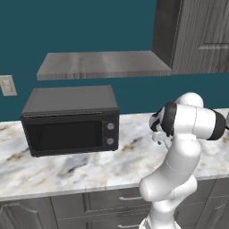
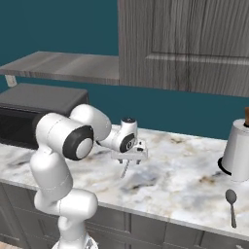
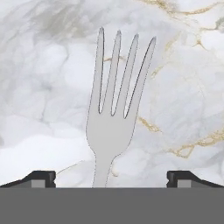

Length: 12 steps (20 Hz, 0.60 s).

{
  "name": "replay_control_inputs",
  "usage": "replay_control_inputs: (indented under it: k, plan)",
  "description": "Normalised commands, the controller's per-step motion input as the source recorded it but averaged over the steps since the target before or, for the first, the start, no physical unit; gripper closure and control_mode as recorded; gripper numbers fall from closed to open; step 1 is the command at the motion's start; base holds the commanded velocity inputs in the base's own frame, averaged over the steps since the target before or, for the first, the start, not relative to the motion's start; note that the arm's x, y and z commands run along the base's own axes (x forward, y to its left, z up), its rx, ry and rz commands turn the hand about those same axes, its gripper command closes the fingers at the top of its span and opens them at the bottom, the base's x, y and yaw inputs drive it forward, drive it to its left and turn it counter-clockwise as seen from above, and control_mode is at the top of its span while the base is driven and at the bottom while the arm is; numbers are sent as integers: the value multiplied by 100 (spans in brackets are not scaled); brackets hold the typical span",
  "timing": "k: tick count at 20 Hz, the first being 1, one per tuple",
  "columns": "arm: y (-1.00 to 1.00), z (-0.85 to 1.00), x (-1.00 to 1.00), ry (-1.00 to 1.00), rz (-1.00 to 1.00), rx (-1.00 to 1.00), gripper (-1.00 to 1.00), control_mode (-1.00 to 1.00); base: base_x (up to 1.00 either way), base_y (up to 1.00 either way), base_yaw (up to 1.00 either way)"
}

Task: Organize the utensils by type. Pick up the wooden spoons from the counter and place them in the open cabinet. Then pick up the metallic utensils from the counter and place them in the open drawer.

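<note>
A home kitchen: a black microwave (image 1: 70,120) at centre left on a marble surface (image 1: 89,167), grey cabinets (image 2: 194,44) upper right, drawer fronts (image 1: 112,201) along the bottom.

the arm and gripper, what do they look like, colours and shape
The arm is made of rounded glossy white segments joined by dark grey, near-black bands at the joints. Its wrist ends in a small white block with a dark round cap. The gripper is a pale crossbar with two short fingers; in the hand view the fingertips are dark and blocky. No cables are visible.
</note>
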Motion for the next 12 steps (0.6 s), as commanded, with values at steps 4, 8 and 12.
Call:
replay_control_inputs:
  k: [4, 8, 12]
  plan:
    - [0, -37, 21, 0, -6, 0, -100, -100, 0, 0, 0]
    - [1, -36, 16, 0, -5, 0, -100, -100, 0, 0, 0]
    - [0, -62, -2, 0, -3, 0, 100, -100, 0, 0, 0]
